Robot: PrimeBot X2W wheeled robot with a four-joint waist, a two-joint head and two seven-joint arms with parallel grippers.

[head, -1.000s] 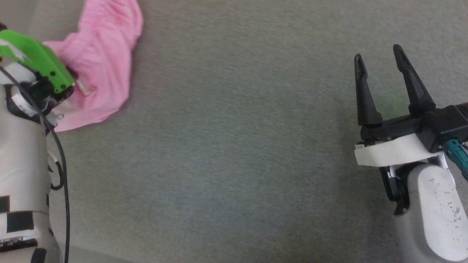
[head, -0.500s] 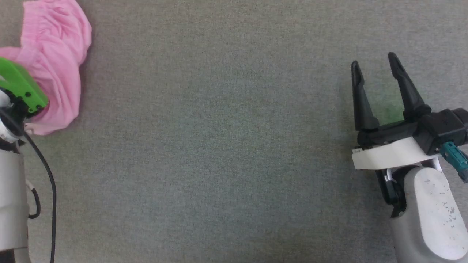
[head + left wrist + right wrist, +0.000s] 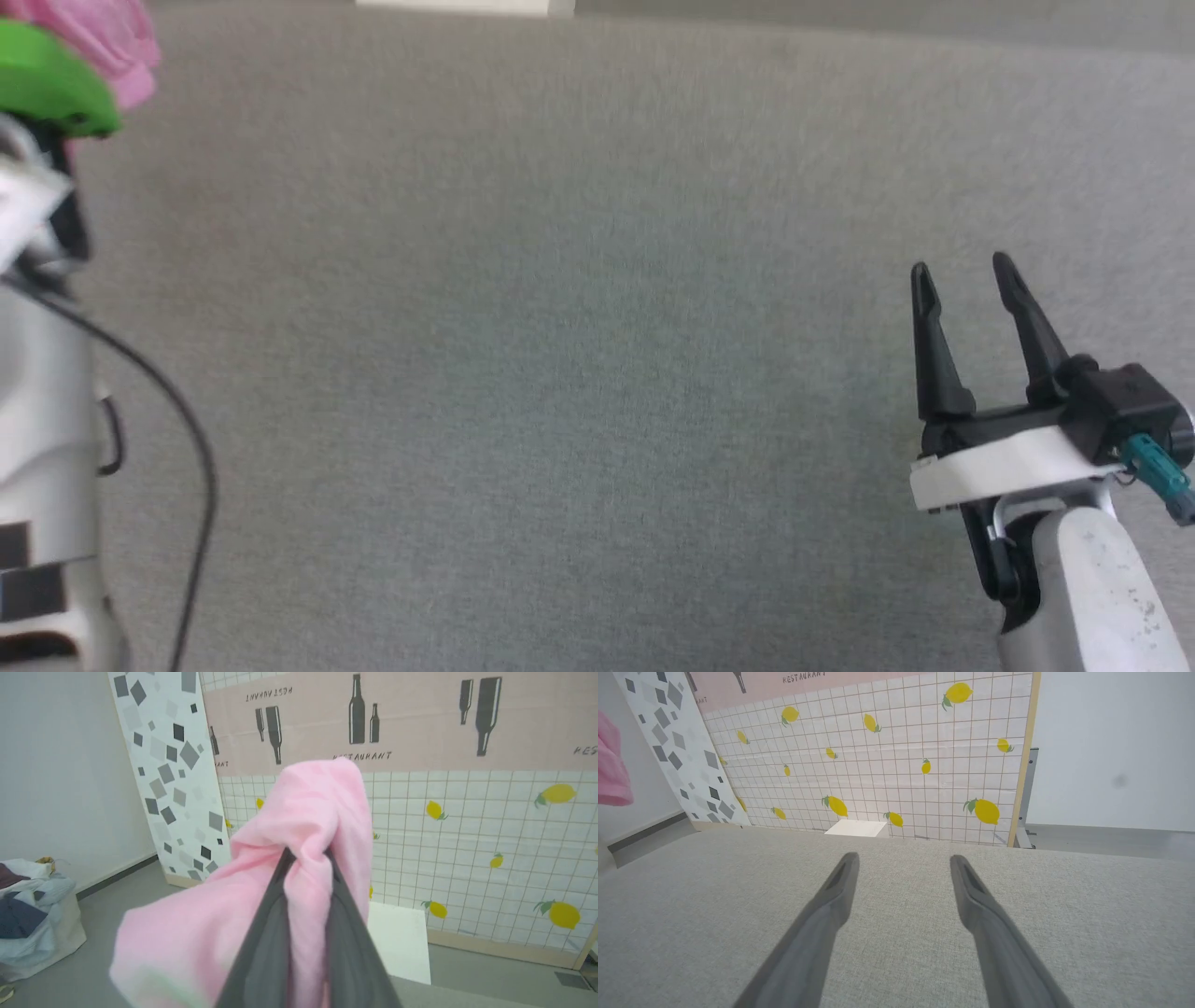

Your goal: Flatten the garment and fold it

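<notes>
Garment lifted, flattening not yet begun

The left jaws, open a second ago over the pink garment (image 3: 210,924) heaped on the grey counter (image 3: 560,327), are now clenched on a fold of it, holding it bunched in the air at the far left; spreading likely comes next. The right jaws stand open at the near right. The wall panel (image 3: 362,757) reads "RESTAURANT".

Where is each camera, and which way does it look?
Head view: on the head, looking down at the table; shows the open right gripper, left forearm.
Left wrist view: on the left wrist, looking along the left gripper, shut on the garment, to the lemon wall.
Right wrist view: on the right wrist, looking along its fingers over the table to that wall.
Shared: both wrist views show that wall; all show the garment.
</notes>
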